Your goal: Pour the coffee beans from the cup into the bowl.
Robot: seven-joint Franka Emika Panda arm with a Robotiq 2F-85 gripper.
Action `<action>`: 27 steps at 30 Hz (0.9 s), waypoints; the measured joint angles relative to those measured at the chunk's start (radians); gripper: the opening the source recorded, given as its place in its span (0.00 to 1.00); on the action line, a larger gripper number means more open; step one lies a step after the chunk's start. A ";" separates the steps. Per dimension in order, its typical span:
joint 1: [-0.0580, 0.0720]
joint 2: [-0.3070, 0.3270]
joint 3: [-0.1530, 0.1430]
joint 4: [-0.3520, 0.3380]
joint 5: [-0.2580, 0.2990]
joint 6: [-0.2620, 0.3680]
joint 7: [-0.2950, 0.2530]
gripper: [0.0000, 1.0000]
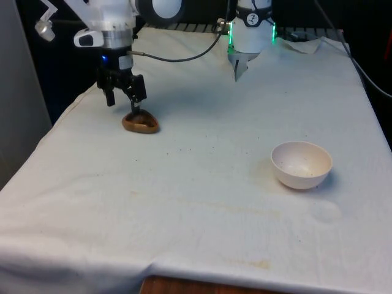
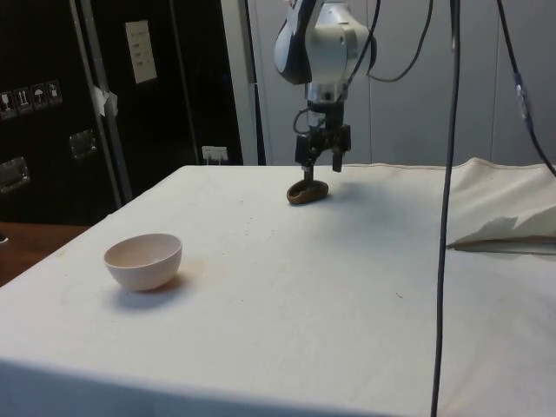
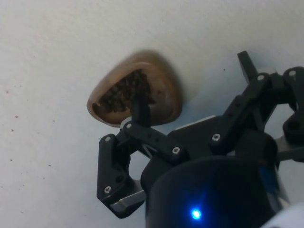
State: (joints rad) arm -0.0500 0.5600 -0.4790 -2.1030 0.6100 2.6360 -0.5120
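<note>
Hovering over the brown cup (image 1: 140, 122) of coffee beans (image 3: 124, 90) at the worktop's (image 1: 202, 202) far left in the front view, the jaws are held apart; one finger (image 3: 140, 110) is dipped inside.

Nothing here gives me a word or a number I can read. In the side view, the dark cabinets (image 2: 52, 113) behind my desk carry a pale sheet (image 2: 142, 51) with a few small dark marks on it, too fine to make out, and further left a row of small white pictogram stickers (image 2: 32, 95), one of them shaped like an umbrella, with no lettering I can tell.
</note>
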 measured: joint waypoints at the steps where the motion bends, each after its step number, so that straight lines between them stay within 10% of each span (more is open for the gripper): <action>1: 0.000 0.005 0.001 0.001 0.000 0.000 0.000 1.00; 27: 0.000 0.020 0.001 0.004 0.000 -0.011 0.000 1.00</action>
State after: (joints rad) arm -0.0500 0.5800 -0.4780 -2.0990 0.6100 2.6250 -0.5120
